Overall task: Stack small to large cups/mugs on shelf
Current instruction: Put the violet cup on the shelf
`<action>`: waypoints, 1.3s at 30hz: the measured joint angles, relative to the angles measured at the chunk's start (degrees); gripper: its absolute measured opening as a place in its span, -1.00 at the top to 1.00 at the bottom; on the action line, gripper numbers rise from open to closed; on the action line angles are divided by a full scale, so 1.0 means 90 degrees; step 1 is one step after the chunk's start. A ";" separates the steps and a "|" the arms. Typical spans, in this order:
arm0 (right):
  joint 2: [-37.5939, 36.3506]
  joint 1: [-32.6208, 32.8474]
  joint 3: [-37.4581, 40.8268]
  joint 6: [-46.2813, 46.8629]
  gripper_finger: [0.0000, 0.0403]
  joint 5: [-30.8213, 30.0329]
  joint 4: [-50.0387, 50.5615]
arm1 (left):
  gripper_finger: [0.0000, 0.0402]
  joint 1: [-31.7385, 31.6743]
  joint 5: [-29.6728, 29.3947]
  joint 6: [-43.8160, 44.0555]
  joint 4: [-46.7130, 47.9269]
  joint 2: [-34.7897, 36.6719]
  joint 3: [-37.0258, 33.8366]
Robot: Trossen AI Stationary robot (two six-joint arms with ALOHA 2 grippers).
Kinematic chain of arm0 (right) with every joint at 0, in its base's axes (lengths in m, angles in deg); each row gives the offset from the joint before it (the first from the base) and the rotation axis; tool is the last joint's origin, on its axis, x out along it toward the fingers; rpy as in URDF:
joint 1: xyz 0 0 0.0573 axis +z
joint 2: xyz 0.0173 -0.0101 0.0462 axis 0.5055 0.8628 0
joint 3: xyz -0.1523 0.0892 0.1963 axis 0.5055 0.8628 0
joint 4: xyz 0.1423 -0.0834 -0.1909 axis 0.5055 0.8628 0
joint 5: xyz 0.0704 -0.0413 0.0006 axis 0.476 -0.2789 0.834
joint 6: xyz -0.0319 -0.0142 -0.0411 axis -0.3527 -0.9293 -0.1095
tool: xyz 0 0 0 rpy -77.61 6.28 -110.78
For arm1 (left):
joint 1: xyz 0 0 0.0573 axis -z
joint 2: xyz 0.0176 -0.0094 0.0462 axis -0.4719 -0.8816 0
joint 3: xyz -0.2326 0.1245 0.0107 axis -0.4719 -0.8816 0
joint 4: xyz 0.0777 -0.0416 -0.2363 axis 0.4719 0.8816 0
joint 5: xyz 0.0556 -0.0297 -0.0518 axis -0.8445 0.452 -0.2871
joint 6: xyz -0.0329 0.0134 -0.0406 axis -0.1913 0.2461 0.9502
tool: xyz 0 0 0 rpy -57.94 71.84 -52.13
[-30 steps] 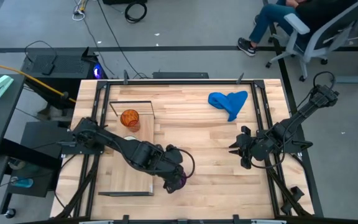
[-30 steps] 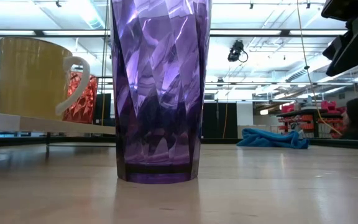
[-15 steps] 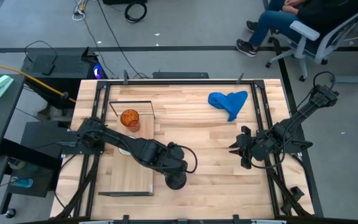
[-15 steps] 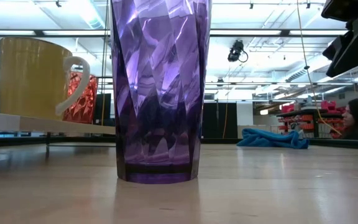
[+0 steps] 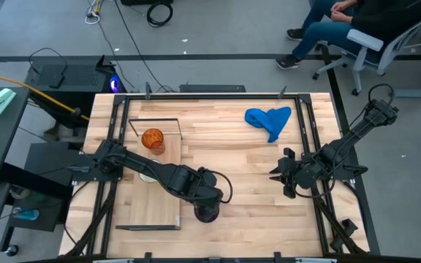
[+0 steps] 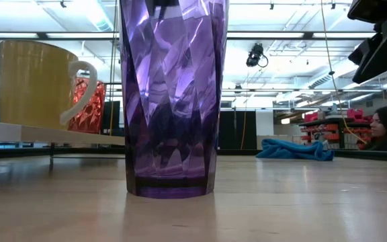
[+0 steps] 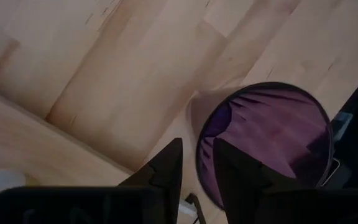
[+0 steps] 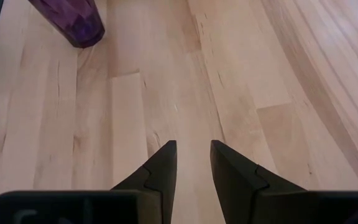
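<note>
A tall faceted purple plastic cup (image 6: 170, 101) stands upright on the plank tabletop (image 6: 281, 202) near its front edge and just off the shelf's end. The left gripper (image 7: 197, 145) hangs over it with its two dark fingers spread a little to either side of the near rim. Behind it, the pale mug with a white handle (image 6: 35, 84) and the ribbed orange translucent cup (image 6: 89, 104) sit side by side on the long light-wood shelf (image 6: 46, 134). Off to the right, the right gripper (image 8: 193, 146) waits above bare planks with fingers parted and empty, while a crumpled blue cloth (image 6: 294, 149) lies at the far edge and a seated person (image 6: 385, 128) shows beyond the table.
</note>
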 joint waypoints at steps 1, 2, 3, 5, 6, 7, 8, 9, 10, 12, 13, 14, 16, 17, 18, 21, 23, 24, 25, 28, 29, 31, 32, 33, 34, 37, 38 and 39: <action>0.0000 0.0001 0.0000 -0.0004 0.48 0.0000 0.0000 | 0.51 -0.0005 0.0005 -0.0002 -0.0005 -0.0023 0.0000; -0.0001 0.0001 0.0000 -0.0020 0.48 0.0000 0.0000 | 0.51 -0.0003 0.0007 -0.0002 0.0019 -0.0038 -0.0003; 0.0000 0.0000 0.0000 -0.0028 0.48 0.0000 0.0000 | 0.51 -0.0003 0.0008 -0.0002 0.0017 -0.0038 -0.0005; 0.0000 0.0001 0.0000 -0.0032 0.48 0.0000 -0.0001 | 0.51 -0.0026 0.0017 -0.0003 -0.0038 -0.0064 0.0007; 0.0000 0.0001 0.0000 -0.0033 0.48 0.0000 -0.0002 | 0.50 -0.0038 0.0041 -0.0008 -0.0025 -0.0084 0.0006; 0.0000 0.0001 0.0000 -0.0034 0.48 0.0000 0.0000 | 0.50 -0.0043 0.0072 -0.0009 -0.0015 -0.0102 -0.0001; 0.0000 0.0001 0.0000 -0.0036 0.48 0.0000 0.0000 | 0.50 -0.0045 0.0096 -0.0008 -0.0018 -0.0137 -0.0004; 0.0000 0.0000 0.0000 -0.0041 0.48 0.0000 0.0000 | 0.50 -0.0049 0.0116 -0.0006 -0.0027 -0.0170 0.0000; 0.0000 0.0001 0.0000 -0.0047 0.48 0.0000 -0.0002 | 0.50 -0.0052 0.0153 -0.0011 -0.0010 -0.0189 0.0000; 0.0000 0.0001 0.0000 -0.0049 0.48 0.0001 -0.0002 | 0.50 -0.0050 0.0210 -0.0037 0.0024 -0.0227 -0.0002; 0.0000 0.0001 0.0000 -0.0050 0.48 0.0000 0.0000 | 0.50 -0.0066 0.0216 -0.0040 -0.0009 -0.0255 0.0002; 0.0000 0.0001 0.0000 -0.0051 0.48 0.0000 -0.0002 | 0.49 -0.0068 0.0225 -0.0040 -0.0011 -0.0270 0.0002; 0.0000 0.0001 0.0000 -0.0051 0.48 0.0000 0.0000 | 0.49 -0.0069 0.0238 -0.0043 0.0017 -0.0293 -0.0007; 0.0000 0.0001 0.0000 -0.0051 0.48 0.0000 0.0000 | 0.49 -0.0075 0.0236 -0.0043 -0.0021 -0.0291 -0.0005; 0.0000 -0.0001 0.0000 -0.0051 0.48 0.0000 0.0000 | 0.49 -0.0081 0.0236 -0.0048 -0.0044 -0.0284 -0.0003; 0.0000 0.0001 0.0000 -0.0051 0.48 0.0000 0.0000 | 0.50 -0.0089 0.0236 -0.0044 -0.0032 -0.0281 -0.0002; 0.0000 0.0001 0.0000 -0.0051 0.48 0.0000 0.0000 | 0.50 -0.0091 0.0236 -0.0036 -0.0035 -0.0281 -0.0002; 0.0000 0.0001 0.0000 -0.0052 0.48 0.0000 0.0000 | 0.49 -0.0093 0.0236 -0.0034 -0.0035 -0.0300 -0.0002; -0.0002 0.0001 0.0000 -0.0060 0.48 0.0000 0.0000 | 0.49 -0.0109 0.0237 -0.0033 -0.0036 -0.0332 -0.0002; -0.0001 0.0001 0.0000 -0.0094 0.48 0.0000 0.0002 | 0.49 -0.0123 0.0293 -0.0065 -0.0012 -0.0420 -0.0006; 0.0000 0.0001 0.0000 -0.0099 0.48 0.0000 0.0000 | 0.49 -0.0141 0.0327 -0.0069 -0.0047 -0.0451 0.0000; -0.0001 0.0001 0.0000 -0.0100 0.48 0.0001 0.0002 | 0.50 -0.0147 0.0443 -0.0084 0.0000 -0.0495 -0.0007; -0.0002 0.0001 0.0000 -0.0100 0.48 0.0000 0.0001 | 0.51 -0.0155 0.0449 -0.0084 -0.0012 -0.0515 -0.0007; 0.0000 -0.0001 0.0000 -0.0100 0.48 0.0000 0.0002 | 0.51 -0.0168 0.0456 -0.0084 -0.0043 -0.0521 -0.0005; 0.0000 0.0000 0.0000 -0.0101 0.48 0.0000 0.0001 | 0.52 -0.0178 0.0468 -0.0084 -0.0029 -0.0526 -0.0005; 0.0000 -0.0001 0.0000 -0.0102 0.48 0.0000 0.0002 | 0.53 -0.0191 0.0465 -0.0084 -0.0018 -0.0541 -0.0005; -0.0001 0.0001 0.0000 -0.0107 0.48 0.0000 0.0000 | 0.54 -0.0190 0.0463 -0.0083 -0.0014 -0.0541 -0.0005; -0.0002 0.0001 0.0000 -0.0121 0.48 0.0000 0.0000 | 0.55 -0.0190 0.0464 -0.0082 -0.0017 -0.0541 -0.0005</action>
